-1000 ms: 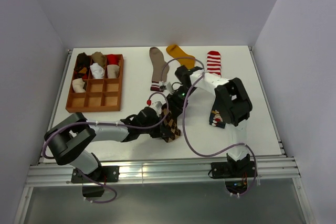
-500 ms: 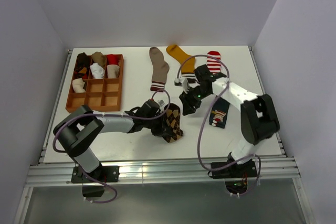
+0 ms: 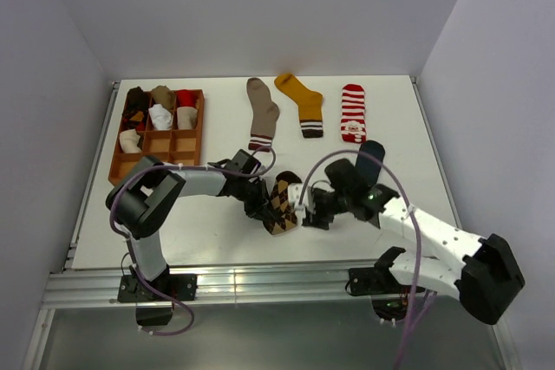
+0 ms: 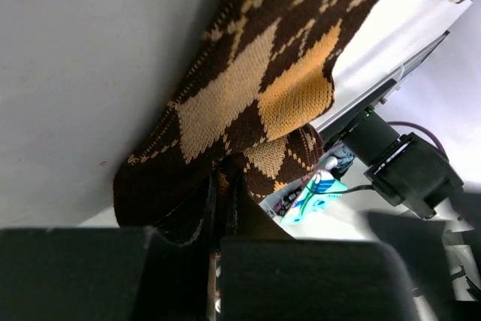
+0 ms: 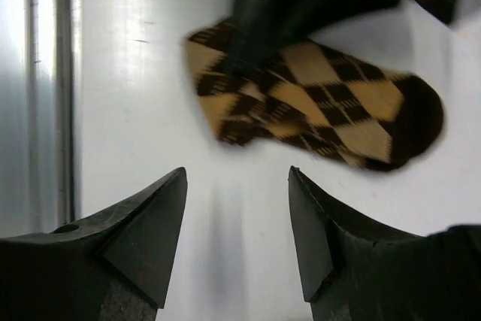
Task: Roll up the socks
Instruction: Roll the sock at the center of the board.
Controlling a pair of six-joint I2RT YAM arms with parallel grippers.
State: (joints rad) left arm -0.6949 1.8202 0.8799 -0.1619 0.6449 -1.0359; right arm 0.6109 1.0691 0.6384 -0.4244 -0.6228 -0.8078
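Argyle sock [image 3: 283, 204]: laid flat on the table [image 3: 208, 236] near the front edge, between the two grippers, and not yet rolled.
Long axis: run roughly from the near edge toward the back, slightly tilted. From the right wrist view it is seen crosswise to the jaws, with the dark rounded toe at the far end.
Left gripper [image 4: 222, 204]: clamped on the sock's edge by its near end, with brown knit pinched and bunched between the fingers.
Right gripper [image 5: 237, 219]: jaws spread wide, nothing held. The sock is straight ahead of the gap and apart from the fingertips [image 5: 146, 231].
Nearer arm: the left, already in contact. The right is just beside the sock, on its other flank.
Next move, as judged: the roll is to be started from the pinched end and carried along the long axis. The free part is probably to be steadied by the right jaws, brought in across the short axis.
Risk: the soft knit may be dragged along the table rather than turned over.
Other socks: a navy sock [image 3: 371, 155] is partly hidden behind the right arm. A taupe sock [image 3: 260, 110], mustard sock [image 3: 301, 100] and striped sock [image 3: 352, 112] are lined up at the back, well apart.
Wooden tray [image 3: 202, 127]: set at the back left, far from the action.
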